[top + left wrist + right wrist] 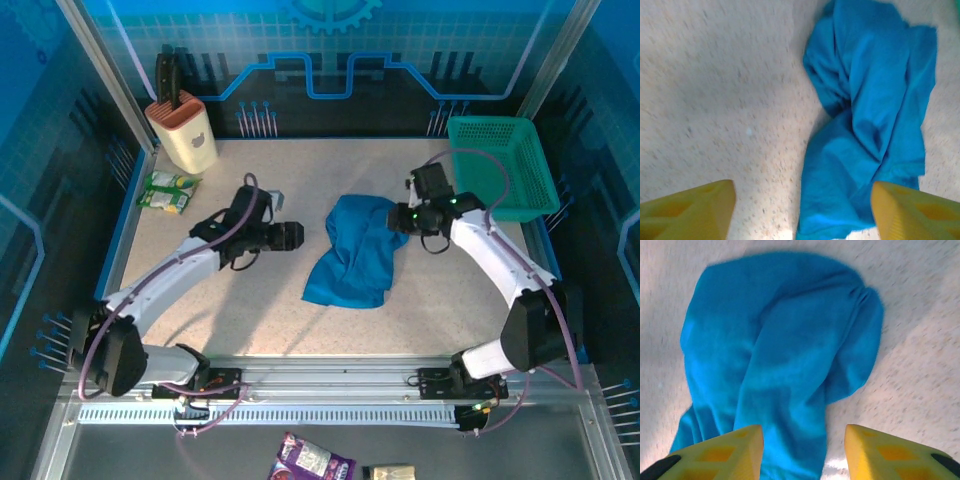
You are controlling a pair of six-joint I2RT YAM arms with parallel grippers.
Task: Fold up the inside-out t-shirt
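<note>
Up top, overhead cam: speckled beige counter [330,165] w/ blue edging, boxed in by blue walls [400,50] printed w/ circuit-style lines, metal posts at the corners. The inside-out t-shirt [352,255] lies crumpled near counter centre, a bit right of mid. Left hand [292,235] hovers just left of it, apart from the cloth. Right hand [400,218] sits at the shirt's top-right edge. Teal mesh basket [500,165] in far right corner. Knife block [185,130] in far left corner, w/ green packet [168,192] just in front. Purple packet [312,462] lies past the near rail.

Left wrist cam: yellow fingers [695,210] spread wide, nothing betw. them, so left hand [802,185] is released. T-shirt [875,100] runs top to bottom on the right half, lower hem by the right finger; contact can't be told. Bare counter [715,90] on the left.

Right wrist cam: fingers [725,452] parted, right hand [804,427] released above the t-shirt [775,340]. Bunched cloth reaches down betw. them. Counter [920,340] bare to the right.
</note>
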